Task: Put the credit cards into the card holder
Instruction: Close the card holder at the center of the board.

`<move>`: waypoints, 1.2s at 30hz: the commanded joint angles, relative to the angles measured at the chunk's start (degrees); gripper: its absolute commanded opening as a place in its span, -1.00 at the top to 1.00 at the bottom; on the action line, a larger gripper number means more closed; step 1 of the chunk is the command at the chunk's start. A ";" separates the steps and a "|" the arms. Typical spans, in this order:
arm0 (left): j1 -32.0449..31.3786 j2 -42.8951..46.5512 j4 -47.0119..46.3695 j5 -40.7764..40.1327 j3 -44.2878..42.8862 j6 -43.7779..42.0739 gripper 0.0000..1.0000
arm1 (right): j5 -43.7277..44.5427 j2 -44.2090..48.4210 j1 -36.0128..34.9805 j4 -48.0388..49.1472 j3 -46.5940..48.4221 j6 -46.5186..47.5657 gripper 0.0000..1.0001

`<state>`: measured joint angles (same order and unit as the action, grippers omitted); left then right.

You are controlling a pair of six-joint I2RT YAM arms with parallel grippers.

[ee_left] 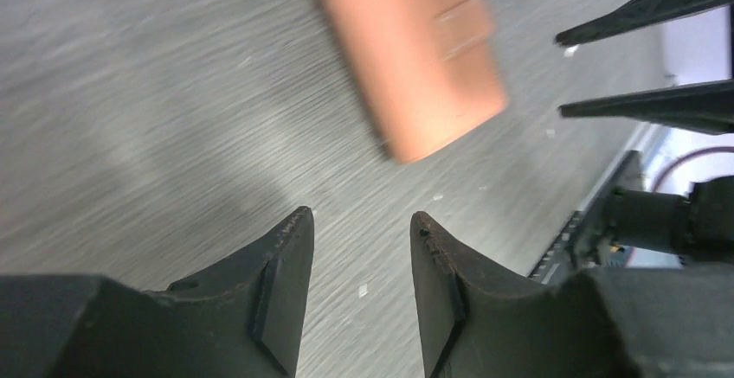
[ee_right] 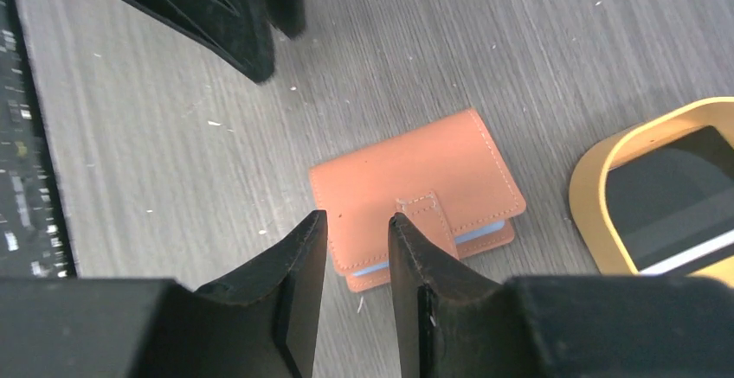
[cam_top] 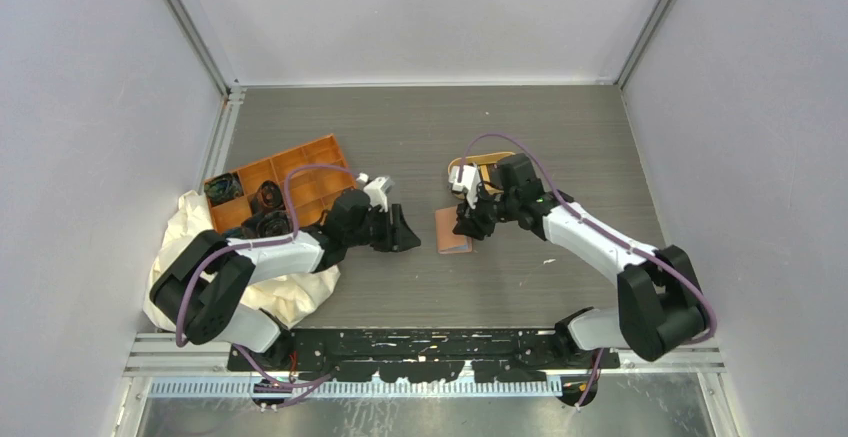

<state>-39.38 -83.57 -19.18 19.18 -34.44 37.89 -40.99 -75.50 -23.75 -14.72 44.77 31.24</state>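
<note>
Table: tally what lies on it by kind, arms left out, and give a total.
Card holder: 1
Trays: 2, the orange compartment tray and the oval tan-rimmed tray
Cloth: 1
Credit cards: at least 1, in the oval tray
Dark items in the orange tray: too small to count
Total: at least 5

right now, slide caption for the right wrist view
Right gripper poised open over the closed card holder, yellow-rimmed tray beside it
</note>
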 commanded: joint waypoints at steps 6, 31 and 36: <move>1.49 6.29 -5.79 -4.93 4.46 1.11 -0.15 | 18.45 -9.58 -5.04 0.95 4.37 5.31 0.30; 1.68 -24.36 -31.40 -1.20 -0.15 21.97 -0.40 | 18.83 -17.87 -2.16 -12.84 9.00 12.82 0.46; 0.41 -26.30 -30.00 -2.75 -0.77 22.32 -0.33 | 17.70 -18.36 -1.86 -14.78 10.36 12.23 0.47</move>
<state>-37.89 -107.24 -52.27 18.87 -34.52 60.12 -21.28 -93.78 -25.80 -27.35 52.25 43.40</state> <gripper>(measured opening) 0.683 0.269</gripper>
